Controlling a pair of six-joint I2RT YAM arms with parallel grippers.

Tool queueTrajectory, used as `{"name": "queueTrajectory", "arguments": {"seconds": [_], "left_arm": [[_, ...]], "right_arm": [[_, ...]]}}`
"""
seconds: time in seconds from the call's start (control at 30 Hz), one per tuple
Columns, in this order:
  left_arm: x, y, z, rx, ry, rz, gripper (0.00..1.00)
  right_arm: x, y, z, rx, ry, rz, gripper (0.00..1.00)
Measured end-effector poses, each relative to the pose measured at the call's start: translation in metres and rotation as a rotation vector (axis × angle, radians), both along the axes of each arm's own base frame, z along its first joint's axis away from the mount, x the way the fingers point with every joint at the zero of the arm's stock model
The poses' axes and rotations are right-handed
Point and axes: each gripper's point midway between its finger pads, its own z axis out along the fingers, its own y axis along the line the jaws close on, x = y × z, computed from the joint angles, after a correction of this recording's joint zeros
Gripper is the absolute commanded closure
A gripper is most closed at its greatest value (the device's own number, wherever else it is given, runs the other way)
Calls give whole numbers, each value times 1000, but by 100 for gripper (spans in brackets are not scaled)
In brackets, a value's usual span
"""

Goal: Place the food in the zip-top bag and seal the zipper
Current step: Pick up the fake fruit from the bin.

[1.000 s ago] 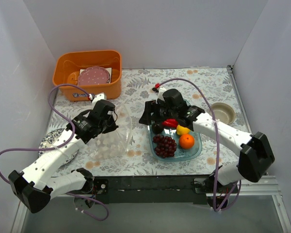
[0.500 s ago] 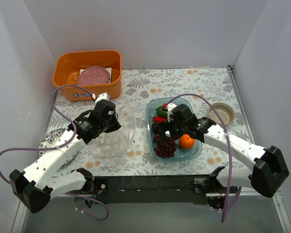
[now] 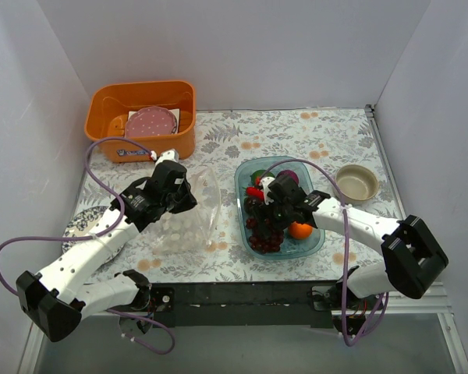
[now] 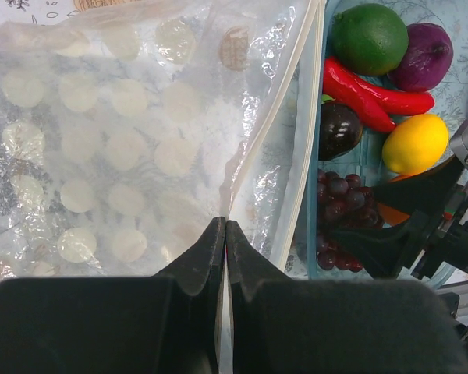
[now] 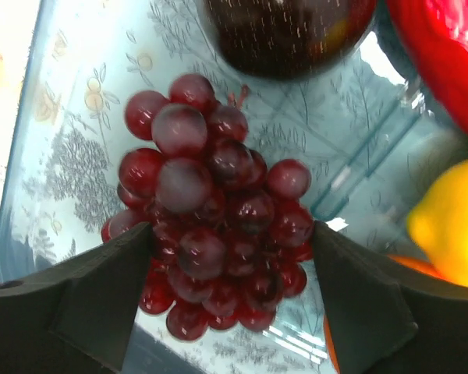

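Left hand: we've got the left hand (image 4: pixel 225 227) pressed together, clamped on the edge of the zip-top bag (image 4: pixel 117 132), right where the zipper (image 4: pixel 273 128) strip runs down.
Bag: it lies crinkled on the tabletop (image 3: pixel 312 140) just left of the blue tray (image 3: pixel 318 238). Its mouth faces the tray and its two strips gape apart, unsealed.
Right hand: down in the tray we see the right hand (image 5: pixel 232 232), its fingers (image 5: pixel 101 296) wide apart, one on each side of the grape bunch (image 5: pixel 195 164). We cannot tell whether they touch it.
Food: everything sits in the tray. The grapes are at the near end with the orange (image 3: pixel 300 230) beside them. Beyond them come the lemon (image 4: pixel 413 144), a dark piece (image 4: pixel 339 128) and the red chili (image 4: pixel 366 89). The green fruit (image 4: pixel 369 37) and purple piece (image 4: pixel 421 56) lie farthest.
Far left: we spot an orange bin (image 3: pixel 140 144) holding a pink dotted plate (image 3: pixel 150 122).
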Motion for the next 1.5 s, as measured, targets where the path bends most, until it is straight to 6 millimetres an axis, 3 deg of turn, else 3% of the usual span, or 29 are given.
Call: {"name": "queueTrajectory", "arguments": {"seconds": [0.03,0.07,0.23,0.27,0.33,0.37,0.9,1.0,1.03,1.07,1.1,1.17,1.37,1.5], "left_arm": [[0,-1,0,-2,1,-2,100],[0,-1,0,-4,1,-3,100],[0,-3,-1,-10,4,-10,100],[-1,-3,-2,-9,6,-10,100],[-1,-3,-3,-8,9,-12,100],[0,-4,-4,-8,11,-12,100],[1,-6,-6,-9,14,-15,100],[1,-6,-6,-9,14,-15,100],[1,-6,-6,-9,14,-15,100],[1,-6,-6,-9,14,-15,100],[1,-6,-6,-9,15,-15,100],[1,-6,-7,-9,16,-16,100],[0,-6,-8,-9,18,-18,100],[0,-6,-9,-9,19,-18,100]], "right_arm": [[1,2,-1,5,-3,0,26],[3,3,-1,9,-4,-3,35],[8,9,1,38,-11,-17,57],[8,10,1,41,-12,-19,71],[8,9,2,42,-14,-18,84],[9,10,3,50,-12,-24,98],[4,9,37,126,-60,-42,99],[4,9,43,141,-70,-53,88],[4,8,45,143,-73,-60,77],[4,9,45,146,-72,-63,51],[4,9,46,148,-71,-67,36],[4,8,44,142,-64,-77,21],[2,-2,28,60,-33,-79,13],[7,-6,32,30,-60,-77,12]]}}
